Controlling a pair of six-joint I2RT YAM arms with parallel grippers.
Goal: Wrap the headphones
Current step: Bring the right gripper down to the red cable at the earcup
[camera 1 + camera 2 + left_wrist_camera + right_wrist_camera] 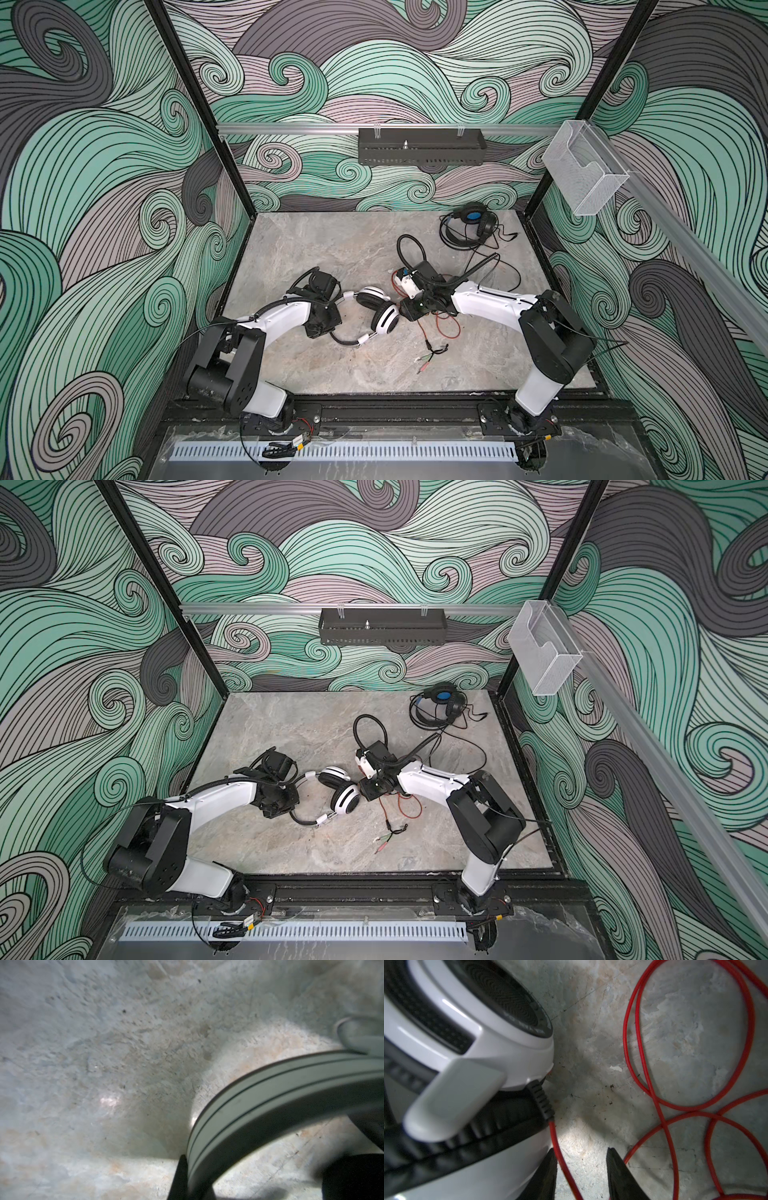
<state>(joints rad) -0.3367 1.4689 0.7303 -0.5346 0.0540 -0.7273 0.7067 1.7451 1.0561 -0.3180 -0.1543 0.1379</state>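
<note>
The white headphones [384, 318] [345, 798] lie mid-table with their two ear cups stacked. My left gripper [328, 322] [191, 1167] is shut on their headband [270, 1088], just above the table. The thin red cord [449, 328] [554, 1136] leaves the back ear cup [467, 1043] and loops over the table to the right. My right gripper [409, 309] [581, 1150] stands open beside that ear cup; the cord runs between its jaws, close to one finger, unclamped. The black headphones [469, 226] [436, 702], with blue lining, lie at the back right, their black cord [511, 274] trailing forward.
The red cord's plugs [432, 355] lie toward the front of the marble table [332, 249]. A black wire tray [419, 145] hangs on the back rail. A white wire-mesh box [586, 170] hangs on the right rail. Patterned walls close in three sides.
</note>
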